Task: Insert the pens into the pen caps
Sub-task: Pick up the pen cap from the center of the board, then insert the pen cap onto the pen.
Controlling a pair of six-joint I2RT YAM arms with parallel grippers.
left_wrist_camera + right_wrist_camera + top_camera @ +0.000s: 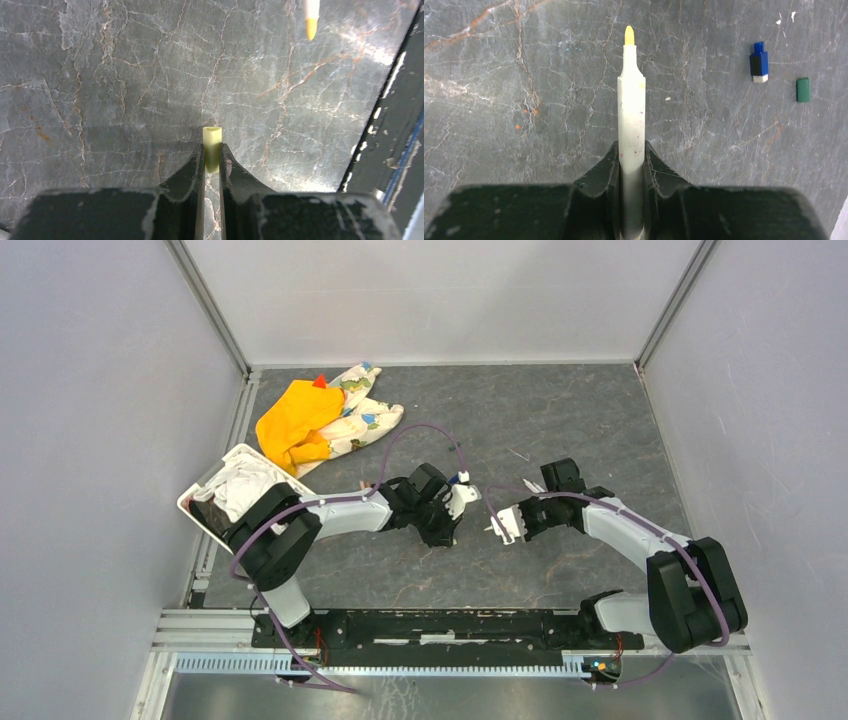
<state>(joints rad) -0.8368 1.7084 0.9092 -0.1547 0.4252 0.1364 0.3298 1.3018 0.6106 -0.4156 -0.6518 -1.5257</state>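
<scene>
My left gripper (212,148) is shut on a short cream pen cap (212,137), whose open end points away from the jaws, above the grey marble table. My right gripper (631,148) is shut on a white-barrelled pen (631,105) with a yellow tip (629,35) pointing forward. That tip also shows at the top right of the left wrist view (311,22), well apart from the cap. A blue cap (759,61) and a dark green cap (803,89) lie on the table right of the pen. From above, the two grippers (458,508) (503,524) face each other at mid-table.
An orange cloth (290,425) and a patterned cloth (362,415) lie at the back left. A white bin (196,492) holding cloths stands at the left edge. A thin pale vein in the marble shows behind the grippers. Grey walls enclose the table.
</scene>
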